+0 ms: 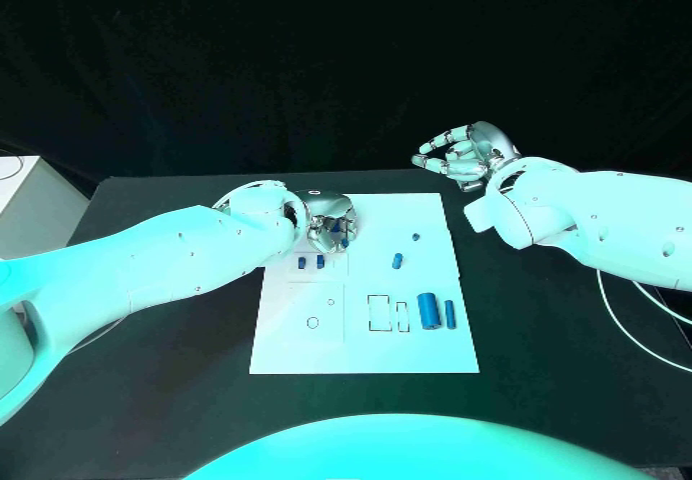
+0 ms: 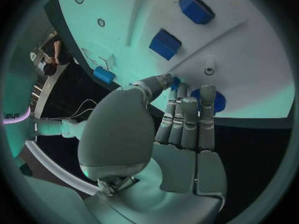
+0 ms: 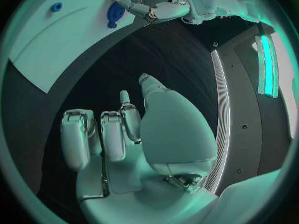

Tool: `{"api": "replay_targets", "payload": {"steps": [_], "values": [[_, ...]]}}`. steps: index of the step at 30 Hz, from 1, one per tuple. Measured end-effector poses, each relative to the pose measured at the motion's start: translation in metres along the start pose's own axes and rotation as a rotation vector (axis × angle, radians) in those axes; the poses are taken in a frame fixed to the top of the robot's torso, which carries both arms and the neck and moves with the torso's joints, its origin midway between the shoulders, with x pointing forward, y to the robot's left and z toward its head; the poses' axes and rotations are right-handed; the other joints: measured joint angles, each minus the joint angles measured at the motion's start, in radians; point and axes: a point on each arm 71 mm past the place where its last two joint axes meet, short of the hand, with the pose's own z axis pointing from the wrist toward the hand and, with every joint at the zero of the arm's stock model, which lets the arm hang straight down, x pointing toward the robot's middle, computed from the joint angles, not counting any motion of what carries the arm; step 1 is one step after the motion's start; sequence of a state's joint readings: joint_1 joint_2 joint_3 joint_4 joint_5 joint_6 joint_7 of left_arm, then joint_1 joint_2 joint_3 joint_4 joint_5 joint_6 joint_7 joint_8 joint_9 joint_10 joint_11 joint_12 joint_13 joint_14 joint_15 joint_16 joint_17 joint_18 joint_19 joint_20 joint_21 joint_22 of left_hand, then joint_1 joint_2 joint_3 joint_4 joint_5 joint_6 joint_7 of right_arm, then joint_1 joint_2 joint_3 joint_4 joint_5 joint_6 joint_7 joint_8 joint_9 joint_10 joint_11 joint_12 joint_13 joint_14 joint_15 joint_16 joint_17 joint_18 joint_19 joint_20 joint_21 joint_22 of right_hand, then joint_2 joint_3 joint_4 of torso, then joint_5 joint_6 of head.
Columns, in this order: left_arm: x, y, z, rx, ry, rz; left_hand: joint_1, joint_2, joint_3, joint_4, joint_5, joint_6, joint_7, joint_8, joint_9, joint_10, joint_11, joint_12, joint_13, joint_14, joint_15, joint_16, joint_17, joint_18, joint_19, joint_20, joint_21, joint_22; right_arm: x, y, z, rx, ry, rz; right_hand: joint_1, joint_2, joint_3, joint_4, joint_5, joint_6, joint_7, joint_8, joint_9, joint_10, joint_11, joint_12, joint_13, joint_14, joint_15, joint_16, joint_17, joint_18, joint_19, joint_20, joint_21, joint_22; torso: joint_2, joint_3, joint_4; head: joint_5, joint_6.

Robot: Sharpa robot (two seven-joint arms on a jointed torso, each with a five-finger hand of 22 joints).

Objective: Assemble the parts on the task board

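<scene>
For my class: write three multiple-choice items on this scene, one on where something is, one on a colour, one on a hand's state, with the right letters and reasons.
1. Where is the left hand? A) over the far end of the task board B) off the table C) over the near end
2. What colour are the parts? A) red B) blue C) yellow
3. The right hand is: A) holding a part B) pressing the board C) empty, above the black table

Key: A, it is over the board's far end; B, the pieces are blue; C, its curled fingers hold nothing.

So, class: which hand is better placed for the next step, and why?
Probably the left hand: it is over the task board, fingers at a blue part. The right hand hovers off the board, holding nothing.
</scene>
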State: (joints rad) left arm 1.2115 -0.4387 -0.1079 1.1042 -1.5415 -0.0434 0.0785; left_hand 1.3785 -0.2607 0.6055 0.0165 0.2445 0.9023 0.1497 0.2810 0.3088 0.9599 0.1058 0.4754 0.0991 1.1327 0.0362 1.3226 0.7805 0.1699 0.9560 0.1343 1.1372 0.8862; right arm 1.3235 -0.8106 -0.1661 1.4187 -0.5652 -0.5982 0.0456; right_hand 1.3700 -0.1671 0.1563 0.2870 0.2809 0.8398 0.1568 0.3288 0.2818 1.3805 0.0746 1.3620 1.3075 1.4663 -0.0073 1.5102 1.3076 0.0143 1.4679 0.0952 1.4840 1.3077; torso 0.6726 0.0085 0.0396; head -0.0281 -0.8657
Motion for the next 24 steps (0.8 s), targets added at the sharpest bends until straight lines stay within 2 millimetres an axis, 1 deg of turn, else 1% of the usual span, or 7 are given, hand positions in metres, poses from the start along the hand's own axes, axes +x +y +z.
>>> {"api": "replay_targets", "payload": {"steps": [8,11,15,18,19,20,24], "values": [[0.0007,0.0010,0.0007,-0.002,-0.005,-0.002,0.000,0.000,0.000,0.000,0.000,0.000,0.000,0.000,-0.002,0.000,0.000,-0.011,-0.002,0.000,0.000,0.000,-0.003,0.000,0.005,0.005,0.000,0.005,-0.0002,-0.0001,-0.0002,0.000,0.000,0.000,0.000,0.000,0.000,0.000,0.000,0.000,0.000,0.000,0.000,0.000,0.000,0.000,0.000,0.000,0.000,0.000,0.000,0.000,0.000,0.000,0.000,0.000,0.000,-0.0004,-0.0002,-0.002,-0.003],[0.0009,0.0014,0.0008,-0.002,-0.010,-0.002,0.008,0.008,0.003,-0.003,0.000,0.011,0.011,0.000,-0.002,0.010,0.005,-0.016,-0.007,0.006,0.006,0.010,0.002,0.000,0.020,0.009,0.006,0.018,-0.0003,-0.0001,-0.0002,0.000,0.000,0.000,0.000,0.000,0.000,0.000,0.000,0.000,0.000,0.000,0.000,0.000,0.000,0.000,0.000,0.000,0.000,0.000,0.000,0.000,0.000,0.000,0.000,0.000,0.001,-0.0004,-0.0005,-0.002,-0.003],[0.0013,0.0015,0.0009,-0.001,-0.017,-0.003,0.022,0.030,0.016,-0.016,-0.001,0.043,0.006,0.006,-0.001,0.048,-0.005,-0.026,-0.012,0.041,-0.001,0.034,0.041,0.000,0.062,0.003,0.041,0.060,-0.0003,-0.0001,-0.0002,0.000,0.000,0.000,0.000,0.000,0.000,0.000,0.000,0.000,0.000,0.000,0.000,0.000,0.000,0.000,0.000,0.000,0.000,0.000,0.000,0.000,0.000,0.000,0.000,0.000,0.001,-0.0003,-0.0003,-0.003,-0.005],[0.0020,0.0014,0.0009,0.000,-0.024,-0.003,0.036,0.044,0.023,-0.030,-0.012,0.068,0.000,0.014,0.003,0.076,-0.015,-0.018,-0.005,0.072,-0.009,0.053,0.076,0.000,0.083,-0.005,0.062,0.084,-0.0002,0.0001,-0.0002,0.000,0.000,0.000,0.000,0.000,0.000,0.000,0.000,0.000,0.000,0.000,0.000,0.000,0.000,0.000,0.000,0.000,0.000,0.000,0.000,0.000,0.000,0.000,0.000,0.000,0.000,-0.0002,-0.0002,-0.003,-0.005],[0.0021,0.0014,0.0008,0.000,-0.027,-0.003,0.040,0.047,0.025,-0.033,-0.017,0.076,-0.002,0.016,0.005,0.085,-0.017,-0.015,-0.004,0.084,-0.012,0.059,0.089,-0.004,0.094,-0.007,0.071,0.095,-0.0001,0.0001,-0.0002,0.000,0.000,0.000,0.000,0.000,0.000,0.000,0.000,0.000,0.000,0.000,0.000,0.000,0.000,0.000,0.000,0.000,0.000,0.000,0.000,0.000,0.000,0.000,0.000,0.000,0.000,-0.0002,-0.0002,-0.003,-0.005],[0.0024,0.0015,0.0007,0.000,-0.029,-0.002,0.044,0.052,0.025,-0.042,-0.020,0.089,-0.005,0.020,0.006,0.101,-0.022,-0.011,-0.002,0.105,-0.017,0.071,0.116,-0.017,0.112,-0.011,0.086,0.115,-0.0001,0.0001,-0.0002,0.000,0.000,0.000,0.000,0.000,0.000,0.000,0.000,0.000,0.000,0.000,0.000,0.000,0.000,0.000,0.000,0.000,0.000,0.000,0.000,0.000,0.000,0.000,0.000,0.000,0.000,-0.0002,-0.0002,-0.003,-0.005],[0.0036,0.0018,0.0003,0.002,-0.039,-0.002,0.041,0.060,0.029,-0.057,-0.026,0.115,-0.013,0.024,0.010,0.127,-0.034,-0.001,0.012,0.139,-0.028,0.087,0.160,-0.017,0.143,-0.021,0.114,0.151,0.0000,0.0002,-0.0002,0.000,0.000,0.000,0.000,0.000,0.000,0.000,0.000,0.000,0.000,0.000,0.000,0.000,0.000,0.000,0.000,0.000,0.000,0.000,0.000,0.000,0.000,0.000,0.000,0.000,0.000,0.0000,-0.0001,-0.003,-0.005]]}}
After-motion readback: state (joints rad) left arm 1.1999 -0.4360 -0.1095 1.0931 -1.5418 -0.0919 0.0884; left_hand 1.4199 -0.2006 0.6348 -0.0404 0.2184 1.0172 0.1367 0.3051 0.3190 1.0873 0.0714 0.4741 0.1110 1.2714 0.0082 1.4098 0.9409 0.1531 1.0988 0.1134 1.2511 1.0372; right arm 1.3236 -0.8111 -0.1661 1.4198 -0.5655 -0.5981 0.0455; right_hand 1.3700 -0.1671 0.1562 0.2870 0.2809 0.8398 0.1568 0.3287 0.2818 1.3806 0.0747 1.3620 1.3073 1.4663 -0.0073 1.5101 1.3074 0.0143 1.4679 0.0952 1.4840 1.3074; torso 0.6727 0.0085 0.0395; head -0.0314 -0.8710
